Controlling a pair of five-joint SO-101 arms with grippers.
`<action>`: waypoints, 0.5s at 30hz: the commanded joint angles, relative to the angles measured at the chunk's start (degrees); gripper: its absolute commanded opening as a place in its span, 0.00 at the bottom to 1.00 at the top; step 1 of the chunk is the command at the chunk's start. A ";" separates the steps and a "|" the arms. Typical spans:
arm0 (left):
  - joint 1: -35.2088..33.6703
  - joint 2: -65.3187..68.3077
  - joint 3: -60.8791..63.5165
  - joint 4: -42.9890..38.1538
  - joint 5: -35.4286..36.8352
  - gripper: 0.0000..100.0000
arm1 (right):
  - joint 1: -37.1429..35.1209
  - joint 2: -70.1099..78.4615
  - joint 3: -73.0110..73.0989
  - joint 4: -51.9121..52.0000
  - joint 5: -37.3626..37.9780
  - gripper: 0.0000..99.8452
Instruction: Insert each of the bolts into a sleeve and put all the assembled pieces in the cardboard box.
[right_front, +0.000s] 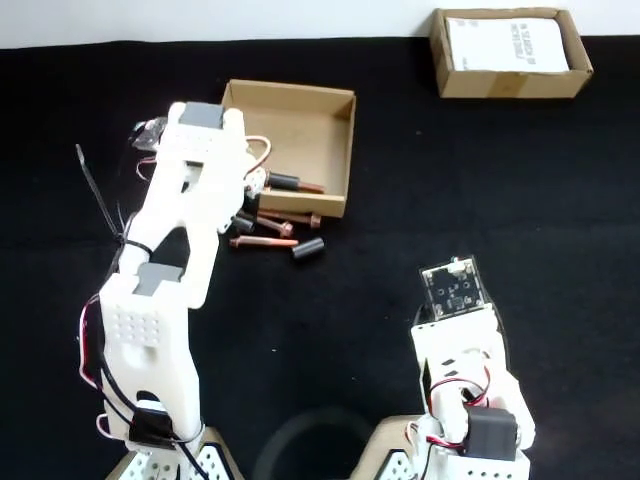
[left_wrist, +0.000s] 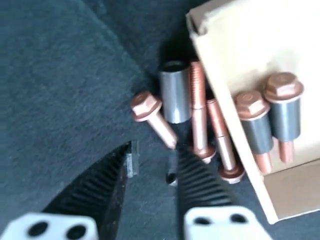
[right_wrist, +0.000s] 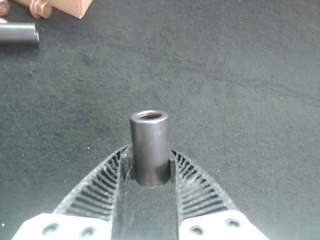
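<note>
Clamping upright dark hollow sleeve (right_wrist: 149, 140), right tool (right_wrist: 149, 166), copper hex-head bolts (left_wrist: 146, 106) loose

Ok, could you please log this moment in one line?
left gripper open near bolts; right gripper holding sleeve; two assemblies in cardboard box

The left gripper (left_wrist: 152, 156) hangs over the black cloth (left_wrist: 60, 75), jaws parted. Just beside one fingertip lies the shank end of a short copper bolt (left_wrist: 152, 117). An empty grey sleeve (left_wrist: 175, 92) lies next to it. Two longer bolts (left_wrist: 198, 107) lie side by side along the cardboard box (left_wrist: 235, 45). Inside the box, two sleeved bolts (left_wrist: 257, 127) rest together.
</note>
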 joint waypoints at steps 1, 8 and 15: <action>1.01 -0.31 0.22 0.70 -0.44 0.19 | -0.40 0.31 -3.03 0.04 0.44 0.01; 1.10 -0.31 11.82 -11.16 -0.44 0.19 | -0.40 0.31 -3.03 0.04 0.26 0.01; 1.10 -0.40 16.48 -17.32 -0.35 0.19 | -0.40 0.31 -3.03 0.04 0.26 0.01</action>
